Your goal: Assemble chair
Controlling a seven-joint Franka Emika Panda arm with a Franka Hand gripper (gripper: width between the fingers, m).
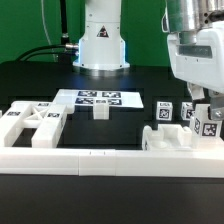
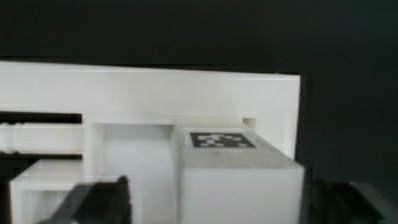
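The chair lies in loose white parts on the black table (image 1: 40, 80). None of the parts can be seen joined in the exterior view. On the exterior view's left a framed panel (image 1: 30, 125) lies flat, just behind the long border rail (image 1: 100, 160) that runs along the near edge. Near the middle, a short post (image 1: 100, 110) stands just in front of the marker board (image 1: 100, 97), and the arm's base (image 1: 100, 40) rises behind that board. On the exterior view's right, a blocky piece (image 1: 170, 138) sits against the rail, with 2 tagged posts (image 1: 165, 112) (image 1: 188, 113) close behind it. The arm (image 1: 195, 45) hangs over this group, its jaws pointing down right above a tagged block (image 1: 210, 125) at the far right edge. In the wrist view, that tagged block (image 2: 222, 165) fills the lower middle, with its square tag facing the camera. A broad flat slab (image 2: 160, 90) lies behind it and a ridged round post (image 2: 36, 135) runs alongside. A dark finger (image 2: 98, 203) shows low beside the block. The jaws seem to straddle the block, but I cannot tell whether they press on it or stand apart from it.
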